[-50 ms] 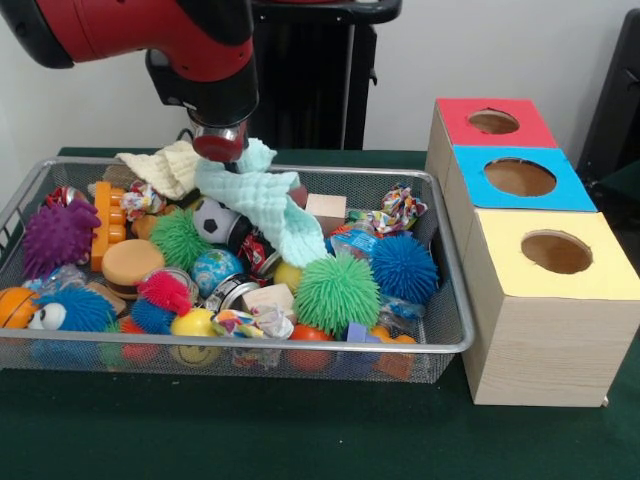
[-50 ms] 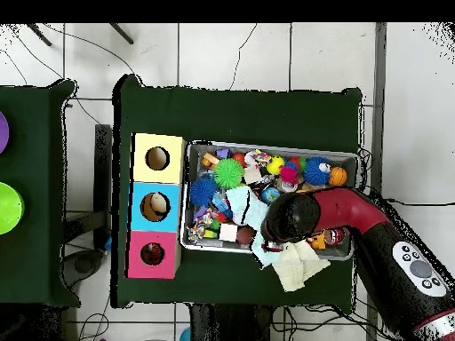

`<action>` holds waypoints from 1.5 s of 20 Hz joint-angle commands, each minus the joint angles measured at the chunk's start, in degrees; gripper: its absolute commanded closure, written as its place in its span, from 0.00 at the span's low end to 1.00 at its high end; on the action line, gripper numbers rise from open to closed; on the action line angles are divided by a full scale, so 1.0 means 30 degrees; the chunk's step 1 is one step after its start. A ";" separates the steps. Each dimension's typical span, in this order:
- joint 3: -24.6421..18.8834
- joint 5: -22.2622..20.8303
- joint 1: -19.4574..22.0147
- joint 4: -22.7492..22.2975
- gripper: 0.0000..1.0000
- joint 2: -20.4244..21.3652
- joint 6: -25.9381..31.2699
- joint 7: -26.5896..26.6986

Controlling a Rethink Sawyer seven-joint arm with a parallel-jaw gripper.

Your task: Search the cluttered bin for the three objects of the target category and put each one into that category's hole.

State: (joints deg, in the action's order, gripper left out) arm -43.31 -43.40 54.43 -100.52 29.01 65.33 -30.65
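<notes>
- We see the red and black arm (image 1: 150, 40) reaching down over the far side of the wire mesh bin (image 1: 455, 335), which sits on the dark green table (image 1: 300, 440).
- The gripper (image 1: 220, 146) sits right at the top end of a pale mint cloth (image 1: 265, 205); we cannot tell from either view how far its fingers are spread or whether they have actually closed on the fabric.
- The mint cloth drapes from the gripper diagonally down across the toys, its lower end lying by the green spiky ball (image 1: 337, 292).
- A cream cloth (image 1: 165, 165) lies just beside the mint one, over the bin's far rim; from overhead it hangs outside the bin (image 2: 298, 265).
- The bin is full of mixed toys: a purple spiky ball (image 1: 57, 238), a blue spiky ball (image 1: 404, 267), a small football (image 1: 213, 220), a globe ball (image 1: 215, 270), a toy burger (image 1: 130, 267), a wooden block (image 1: 326, 212) and a yellow smiley ball (image 1: 195, 335).
- Beside the bin stands a wooden box (image 1: 545, 350) with three round holes in its top, marked by a red panel (image 1: 455, 125), a blue panel (image 1: 480, 190) and a yellow panel (image 1: 500, 270).
- From overhead, something pale shows inside the blue hole (image 2: 156, 207); we cannot make out what it is.
</notes>
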 commanded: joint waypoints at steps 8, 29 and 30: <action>-0.0828 -0.2391 0.0721 0.2915 0.00 -0.1308 -0.1929 0.5480; -0.1934 0.1285 0.1189 0.3301 0.00 -0.1199 0.2624 0.6068; -0.1854 0.1457 0.1145 0.3286 0.00 -0.1226 0.2771 0.5817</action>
State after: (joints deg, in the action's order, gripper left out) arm -45.52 -42.54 57.71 -97.06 26.58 67.02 -27.55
